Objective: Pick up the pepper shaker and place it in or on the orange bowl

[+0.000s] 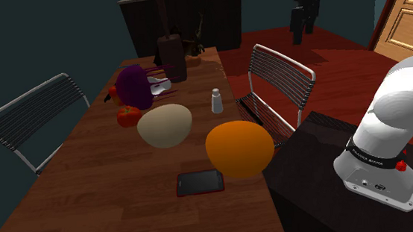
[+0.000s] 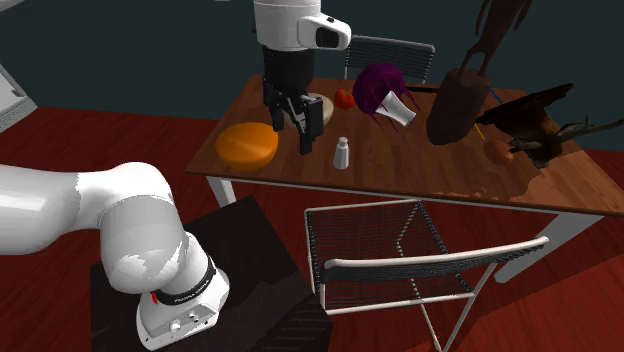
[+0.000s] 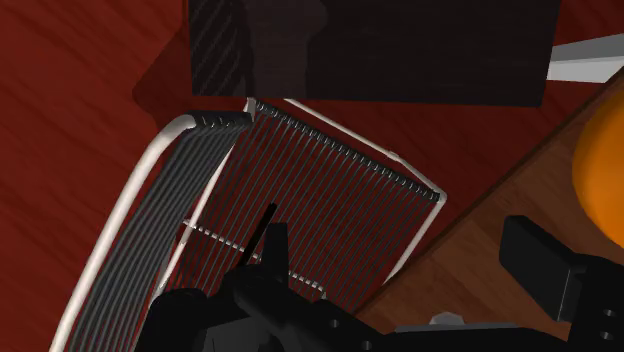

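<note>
A small white pepper shaker (image 1: 216,101) stands upright on a dark wooden table (image 1: 90,187), close to one long edge. The orange bowl (image 1: 239,148), smooth, rounded and uniformly coloured, rests farther along the same edge, apart from the shaker and toward the shoulder view's lower right.

The pepper shaker (image 1: 216,101) is ringed by bare table (image 1: 105,178); a clear strip is left between it and the orange bowl (image 1: 239,148); the beige bowl (image 1: 164,126) is set near on the shoulder view's left; the far end is crowded by a purple object (image 1: 134,87) and a dark block (image 1: 172,58); the table's side is flanked by a wire chair (image 1: 275,73).
</note>
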Available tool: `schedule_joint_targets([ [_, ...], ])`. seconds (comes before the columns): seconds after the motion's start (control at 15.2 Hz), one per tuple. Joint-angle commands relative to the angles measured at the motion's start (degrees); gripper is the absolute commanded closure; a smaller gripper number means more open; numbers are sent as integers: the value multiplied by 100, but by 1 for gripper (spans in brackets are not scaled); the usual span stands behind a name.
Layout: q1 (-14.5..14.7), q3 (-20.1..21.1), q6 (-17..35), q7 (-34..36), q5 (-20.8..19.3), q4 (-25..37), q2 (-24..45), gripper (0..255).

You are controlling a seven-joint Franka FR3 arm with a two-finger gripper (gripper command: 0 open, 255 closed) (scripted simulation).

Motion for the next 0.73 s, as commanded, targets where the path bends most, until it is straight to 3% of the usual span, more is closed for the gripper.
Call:
schedule_joint_targets([
  [0.0, 0, 0, 0, 0, 0, 0, 0, 0],
  [0.66, 120, 497, 1672, 1044, 606, 93, 1668, 0],
])
